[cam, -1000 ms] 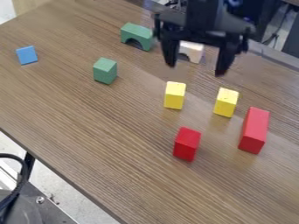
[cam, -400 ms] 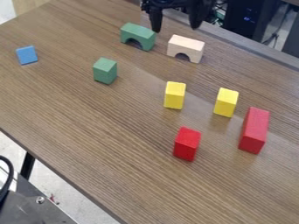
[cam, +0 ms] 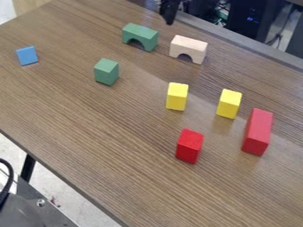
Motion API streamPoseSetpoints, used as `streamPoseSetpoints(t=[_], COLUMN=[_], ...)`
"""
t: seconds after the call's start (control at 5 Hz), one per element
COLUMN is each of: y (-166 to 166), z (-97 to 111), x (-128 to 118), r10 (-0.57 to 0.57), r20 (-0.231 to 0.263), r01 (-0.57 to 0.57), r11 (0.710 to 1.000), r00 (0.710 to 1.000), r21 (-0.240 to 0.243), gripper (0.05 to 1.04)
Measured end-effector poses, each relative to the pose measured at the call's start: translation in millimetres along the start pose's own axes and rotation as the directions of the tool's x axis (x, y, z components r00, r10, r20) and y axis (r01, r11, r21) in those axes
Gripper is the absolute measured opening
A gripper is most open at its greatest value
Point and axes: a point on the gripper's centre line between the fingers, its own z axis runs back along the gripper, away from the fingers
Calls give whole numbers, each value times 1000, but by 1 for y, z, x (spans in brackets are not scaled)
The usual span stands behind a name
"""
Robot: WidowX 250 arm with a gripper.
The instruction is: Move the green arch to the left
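Camera view: the green arch (cam: 140, 34) stands upright on the wooden table (cam: 89, 150), its opening facing down against the surface; it is the reference for all positions below, with sides as seen. The black gripper (cam: 169, 10) hangs beyond it and to the right, near but not touching; whether it is open or closed cannot be told. A pale arch (cam: 190, 45), also upright, sits just beside the reference on the right, apart from it. The green block (cam: 106, 72) lies nearer the camera and to the left; the blue block (cam: 27, 56) is farther left, well apart. Nearer the camera and to the right are a yellow block (cam: 177, 96), a second yellow block (cam: 229, 103) farther right, a short red block (cam: 189, 146) and a long red block (cam: 258, 132), none touching another.
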Motion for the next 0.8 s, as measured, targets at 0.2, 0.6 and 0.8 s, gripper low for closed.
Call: streamPoseSetpoints(t=[0.2, 0.6, 0.8], y=[15, 43, 49], z=[-26, -54, -71], x=[26, 49, 49], r10=[195, 346, 381], r20=[-58, -73, -97], r01=[-191, -334, -364], r11=[980, 933, 918], r00=[979, 936, 920], r21=[61, 134, 158], gripper=[999, 999, 999])
